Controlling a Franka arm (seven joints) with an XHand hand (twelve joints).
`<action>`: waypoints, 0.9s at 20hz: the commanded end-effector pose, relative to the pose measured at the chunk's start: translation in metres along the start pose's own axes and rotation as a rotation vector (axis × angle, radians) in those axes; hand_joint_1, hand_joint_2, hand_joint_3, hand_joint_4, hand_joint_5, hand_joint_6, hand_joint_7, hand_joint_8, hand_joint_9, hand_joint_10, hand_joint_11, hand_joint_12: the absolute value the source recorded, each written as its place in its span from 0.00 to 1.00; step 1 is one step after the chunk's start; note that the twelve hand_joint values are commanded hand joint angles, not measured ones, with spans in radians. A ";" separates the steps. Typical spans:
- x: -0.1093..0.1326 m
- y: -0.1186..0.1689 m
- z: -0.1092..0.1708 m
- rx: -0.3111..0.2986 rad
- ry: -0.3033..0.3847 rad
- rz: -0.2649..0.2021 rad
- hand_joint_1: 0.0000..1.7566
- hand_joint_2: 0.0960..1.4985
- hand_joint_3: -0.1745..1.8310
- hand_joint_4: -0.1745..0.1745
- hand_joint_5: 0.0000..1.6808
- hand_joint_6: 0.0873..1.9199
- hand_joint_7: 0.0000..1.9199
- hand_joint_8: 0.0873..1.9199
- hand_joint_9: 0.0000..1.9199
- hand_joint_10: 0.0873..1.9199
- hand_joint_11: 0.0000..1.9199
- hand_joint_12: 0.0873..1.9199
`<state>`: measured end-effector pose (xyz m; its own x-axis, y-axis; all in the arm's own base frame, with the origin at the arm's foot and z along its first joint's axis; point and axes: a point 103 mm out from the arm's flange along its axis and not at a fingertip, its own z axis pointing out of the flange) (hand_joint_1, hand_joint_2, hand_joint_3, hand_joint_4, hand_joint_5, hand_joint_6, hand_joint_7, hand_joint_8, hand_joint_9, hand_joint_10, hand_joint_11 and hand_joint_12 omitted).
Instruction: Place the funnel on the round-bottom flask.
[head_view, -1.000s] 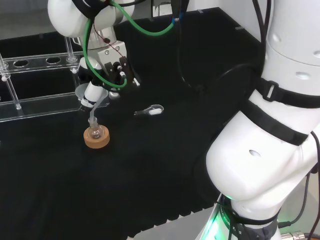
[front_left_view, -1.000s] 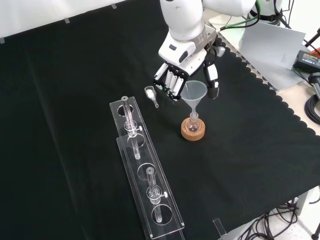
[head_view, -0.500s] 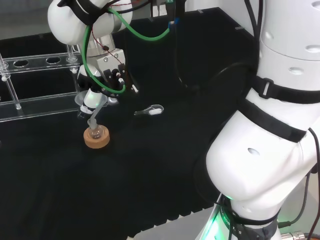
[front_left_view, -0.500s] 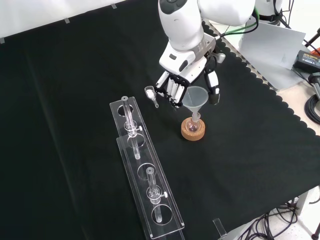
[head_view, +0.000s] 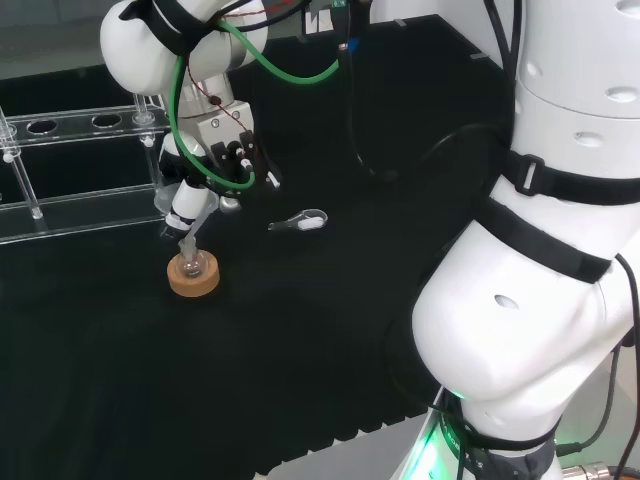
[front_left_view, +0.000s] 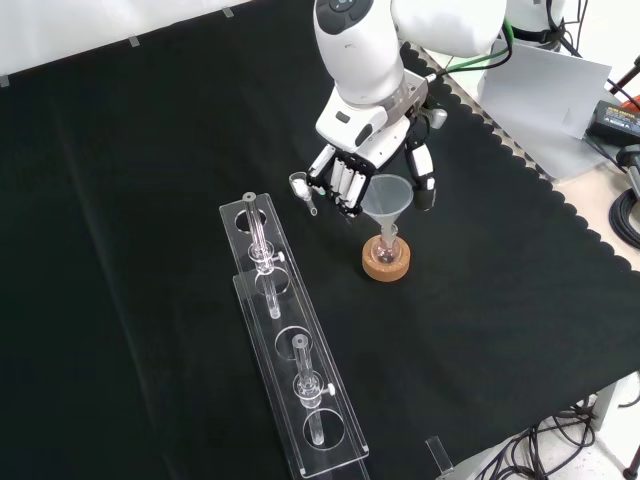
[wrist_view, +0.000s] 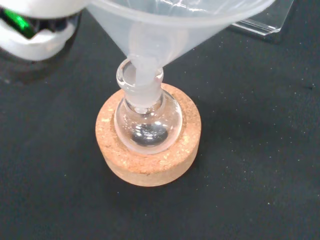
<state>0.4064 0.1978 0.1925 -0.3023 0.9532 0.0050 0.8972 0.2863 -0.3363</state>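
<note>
Now the funnel (front_left_view: 386, 196) has its stem inside the neck of the flask (wrist_view: 147, 120), which sits on its cork ring (front_left_view: 385, 262) just right of centre in the front view; a second ago the stem tip was only above the mouth, so the seating is nearly done. The hand (front_left_view: 352, 165) above it still has its fingers curled round the funnel's cone. Left of it lie a small scoop (front_left_view: 301, 188) and a clear rack (front_left_view: 290, 340) on the tabletop (front_left_view: 140, 180).
</note>
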 end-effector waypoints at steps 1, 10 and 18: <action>0.000 0.007 0.004 -0.005 0.023 0.007 0.50 0.29 0.37 0.46 0.40 0.32 0.53 0.22 0.44 0.20 0.01 0.80; 0.005 0.008 0.012 0.005 0.041 0.013 0.50 0.30 0.37 0.45 0.40 0.32 0.53 0.22 0.44 0.20 0.00 0.80; 0.002 0.002 0.017 0.022 0.056 0.030 0.50 0.30 0.37 0.45 0.39 0.32 0.53 0.22 0.44 0.20 0.00 0.80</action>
<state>0.4032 0.2039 0.1753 -0.2642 0.9637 0.0373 0.8985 0.2600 -0.3538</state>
